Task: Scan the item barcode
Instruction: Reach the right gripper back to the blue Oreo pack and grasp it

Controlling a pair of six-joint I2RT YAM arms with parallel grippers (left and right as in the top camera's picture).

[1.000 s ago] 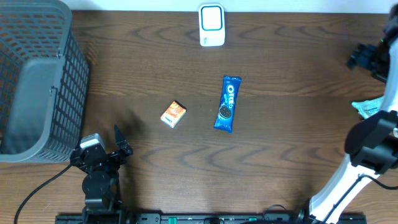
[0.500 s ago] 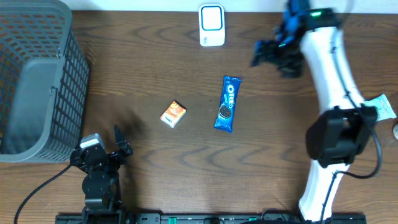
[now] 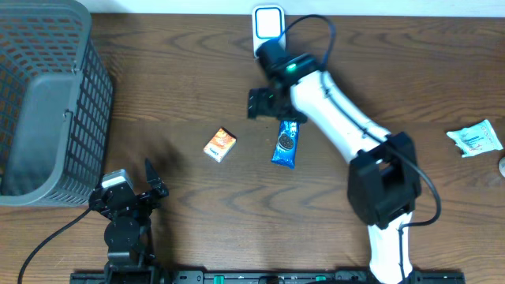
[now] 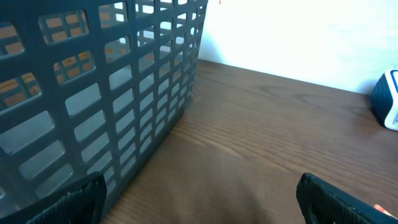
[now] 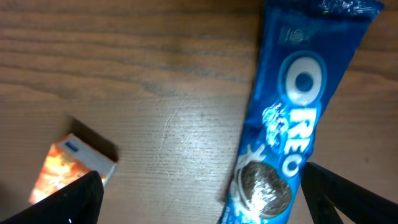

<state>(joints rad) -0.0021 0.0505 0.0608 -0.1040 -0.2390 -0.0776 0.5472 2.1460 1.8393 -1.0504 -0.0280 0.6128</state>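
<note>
Wooden table: we see dark brown wood under everything here.
Grey mesh basket: it stands just ahead of the left gripper and to its left. Its lattice wall fills the left of that wrist view. Inside we make out only its own grey floor and walls.
Right gripper: its jaws are spread wide and hold nothing. It hangs over the middle of the table, and the two dark fingertips sit at the bottom corners of its wrist view.
Left gripper, grip: its jaws are also spread wide and hold nothing. It sits near the table's front edge, well apart from the Oreo pack.
Oreo pack, place: it lies flat on the wood just beside the right gripper, on that gripper's right and towards the front edge. In the wrist view it is nearer the right-hand finger, and neither finger touches it.
Oreo pack, axis: the long axis runs from the far edge to the front edge, slightly slanted. The printed face is up and the cookie picture is at the front end.
White scanner: it stands upright near the right gripper, at the far edge beyond it.
Crumpled pale packet: it lies well apart from the right gripper, on its right.
Orange box: it lies near the right gripper on its left, apart from the pack.
</note>
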